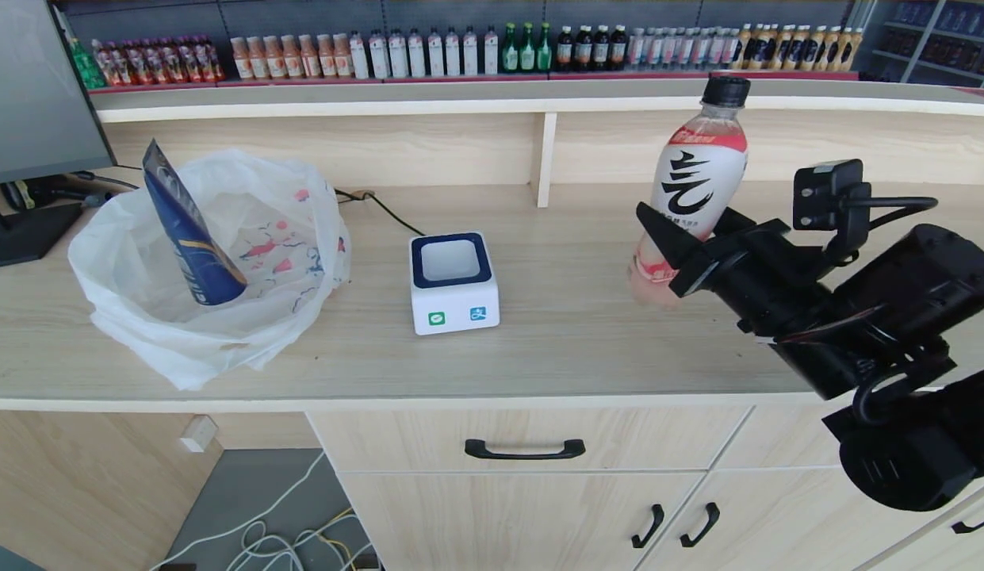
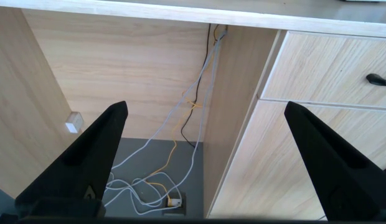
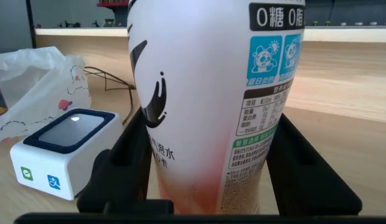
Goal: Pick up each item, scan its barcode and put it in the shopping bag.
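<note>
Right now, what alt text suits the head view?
The right hand grips a pink bottle upright at the counter, right of a white scanner. A white bag at left holds a blue pouch.

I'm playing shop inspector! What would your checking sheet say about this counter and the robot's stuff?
Surface: pale wooden counter.
Job's things: bottle upright in the right tool; scanner mid-counter; shopping bag on the left, blue packet standing inside.
Clutter: nothing seen.
Tools: right tool shut on bottle; left tool open, empty, below the counter.
Cables: black cable behind the bag; loose wires on the floor.
Surroundings: drink shelf behind, monitor left, drawers below.
</note>
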Available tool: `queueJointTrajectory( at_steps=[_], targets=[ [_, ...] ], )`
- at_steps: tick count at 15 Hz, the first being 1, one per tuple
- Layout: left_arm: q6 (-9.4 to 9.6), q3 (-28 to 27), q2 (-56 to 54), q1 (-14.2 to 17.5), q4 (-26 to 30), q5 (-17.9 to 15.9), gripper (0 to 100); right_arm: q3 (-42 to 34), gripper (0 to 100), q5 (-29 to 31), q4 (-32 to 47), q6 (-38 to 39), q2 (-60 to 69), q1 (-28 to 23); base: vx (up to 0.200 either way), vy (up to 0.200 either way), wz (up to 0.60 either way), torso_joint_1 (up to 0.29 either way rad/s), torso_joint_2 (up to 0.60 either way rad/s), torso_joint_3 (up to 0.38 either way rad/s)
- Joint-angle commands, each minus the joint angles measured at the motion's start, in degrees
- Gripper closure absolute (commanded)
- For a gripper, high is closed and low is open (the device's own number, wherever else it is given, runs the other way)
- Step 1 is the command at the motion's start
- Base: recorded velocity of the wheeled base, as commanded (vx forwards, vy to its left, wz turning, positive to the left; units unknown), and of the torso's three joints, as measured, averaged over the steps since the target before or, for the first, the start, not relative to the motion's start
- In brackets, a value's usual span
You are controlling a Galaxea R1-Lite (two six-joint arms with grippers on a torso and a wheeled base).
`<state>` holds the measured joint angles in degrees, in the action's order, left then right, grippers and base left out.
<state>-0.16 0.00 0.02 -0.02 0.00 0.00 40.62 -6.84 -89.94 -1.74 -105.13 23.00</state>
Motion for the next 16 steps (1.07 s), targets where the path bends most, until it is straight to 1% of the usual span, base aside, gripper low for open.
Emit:
queueJointTrajectory(
  at_steps=[1,4,9,16],
  targets=[
    [-0.02,0.00,-0.02,0.02,0.00,0.00,0,-4.41,100,0.34,-0.06,0.16,6.78,3.54,0.000,0.000,0.00,0.000,0.00,0.000],
    [-0.02,0.00,-0.02,0.02,0.00,0.00,0,-8.71,100,0.42,-0.06,0.16,12.23,4.24,0.000,0.000,0.00,0.000,0.00,0.000],
    [-0.02,0.00,-0.02,0.02,0.00,0.00,0,-13.46,100,0.42,-0.06,0.16,18.74,5.30,0.000,0.000,0.00,0.000,0.00,0.000],
    [-0.02,0.00,-0.02,0.02,0.00,0.00,0,-16.62,100,0.42,-0.06,0.16,22.16,6.35,0.000,0.000,0.00,0.000,0.00,0.000]
  ],
)
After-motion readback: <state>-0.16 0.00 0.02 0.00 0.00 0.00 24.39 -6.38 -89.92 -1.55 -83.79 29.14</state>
